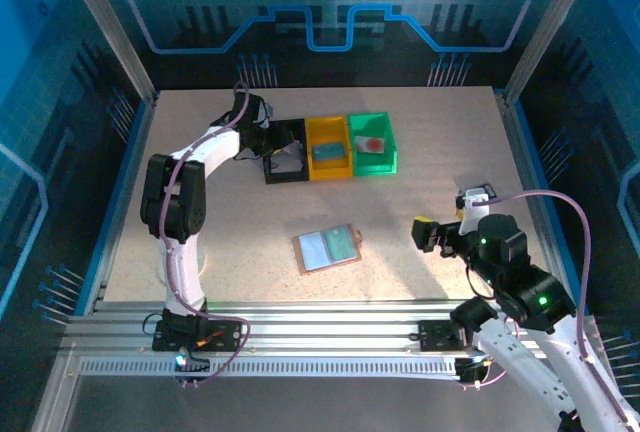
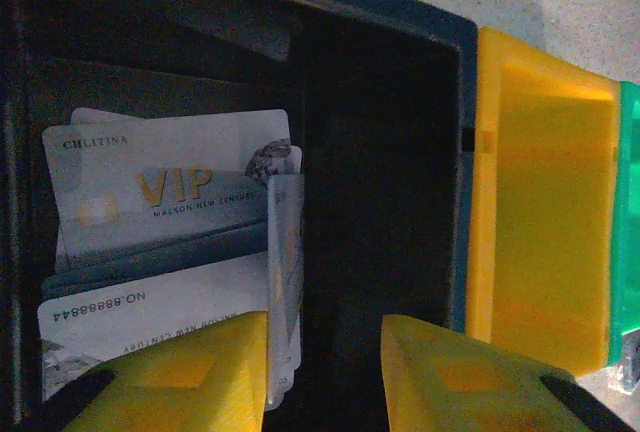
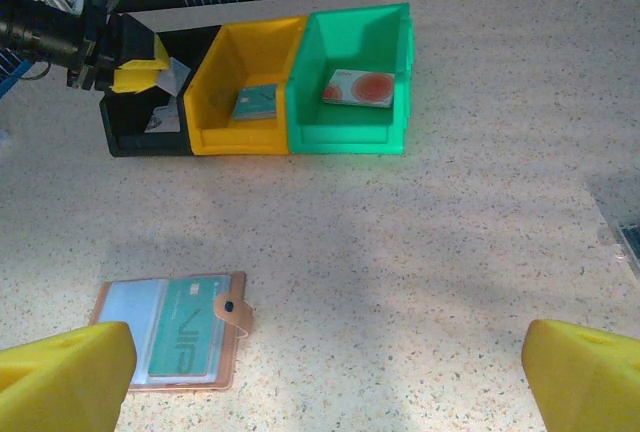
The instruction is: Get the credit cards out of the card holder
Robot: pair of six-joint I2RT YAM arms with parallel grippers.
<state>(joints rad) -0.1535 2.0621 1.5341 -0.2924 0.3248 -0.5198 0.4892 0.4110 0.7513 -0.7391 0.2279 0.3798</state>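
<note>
**Left gripper point(image 2: 325, 377) slack at the black bin point(image 3: 140, 142); a green card point(image 3: 185, 342) sat in the card holder point(image 3: 233, 352)**

The tabletop point(image 1: 200, 172) carried everything, and the card holder lay open and flat near its middle. On the far side of the card holder stood three bins in a row, wall to wall. The black bin was beyond the holder and to its left, the yellow bin point(image 3: 240, 137) straight beyond it, and the green bin point(image 3: 345, 137) beyond and slightly right. The yellow and green bins each held one card.

The right gripper point(image 3: 322, 372) hovered to the right of the card holder, well apart from it, its jaws spread wide and empty. The left gripper was far beyond the holder, at the mouth of the black bin, with its fingers parted and clamped on nothing. An upright card point(image 2: 283, 282) stood edge-on just beside one finger; whether it touched could not be told. A pale VIP card point(image 2: 170, 192) lay behind it among other credit cards.

The green card showed through a clear pocket in the right half of the card holder.

The card was probably light, stiff and slick, held only by the pocket's friction. The holder itself looked soft and light enough to slide or fold if tugged. It would likely want pinning on its tan border while the card was pinched across its thin faces at the pocket's open edge.
</note>
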